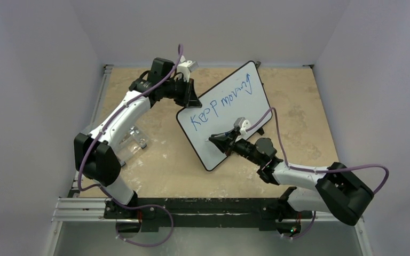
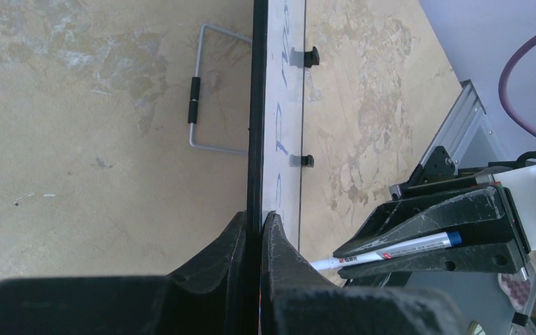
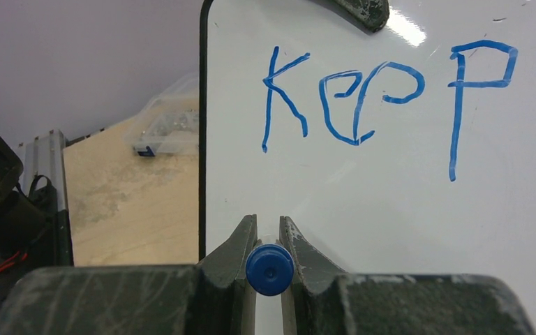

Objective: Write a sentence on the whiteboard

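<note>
Mid-writing. Your left gripper (image 2: pixel 255 222) jaws clamp whiteboard (image 1: pixel 213 146) edge, board tilted mid-worktop. Your right gripper (image 3: pixel 269 237) jaws pinch blue marker (image 3: pixel 269 269). So far sentence (image 1: pixel 221 101) reads "Keep moving"; next, likely press tip below "Keep".

Counter (image 1: pixel 304 106): tan, mottled stone-look top with pale scuffed patches and darker blotches. Small clear plastic box (image 1: pixel 133 140) sits near the counter's left edge, closer to the near-left corner; contents too small to tell. Silver ribbed aluminium rail (image 1: pixel 80 205) runs along the near edge. Plain pale lilac-white walls (image 1: pixel 219 26) close off the left, far and right edges.
</note>
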